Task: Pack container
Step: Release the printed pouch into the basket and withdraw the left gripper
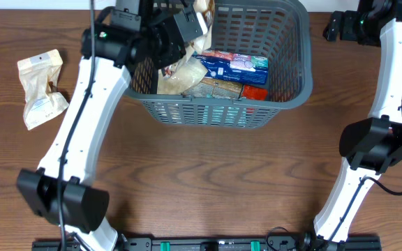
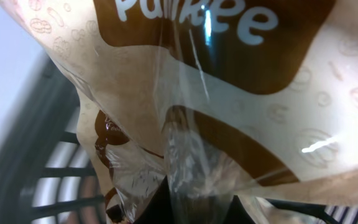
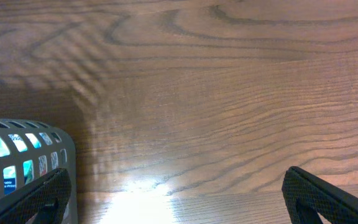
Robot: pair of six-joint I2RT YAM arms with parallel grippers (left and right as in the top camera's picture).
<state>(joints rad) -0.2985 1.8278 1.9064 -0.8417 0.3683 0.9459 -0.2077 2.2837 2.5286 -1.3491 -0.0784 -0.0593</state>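
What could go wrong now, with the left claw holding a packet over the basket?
1. The packet in the shut left claw hangs close to the far rim of the basket. Released there, it might catch on the rim or fall behind it.
2. The basket is already piled with snacks, with the blue pack on top, so the new one could slide off or stick out.

Reaches left arm (image 1: 82,125) forward, clamps left gripper (image 1: 192,26) on packet (image 2: 229,124) (jaws tight); holds right gripper (image 3: 176,177) spread wide, elbow bent.
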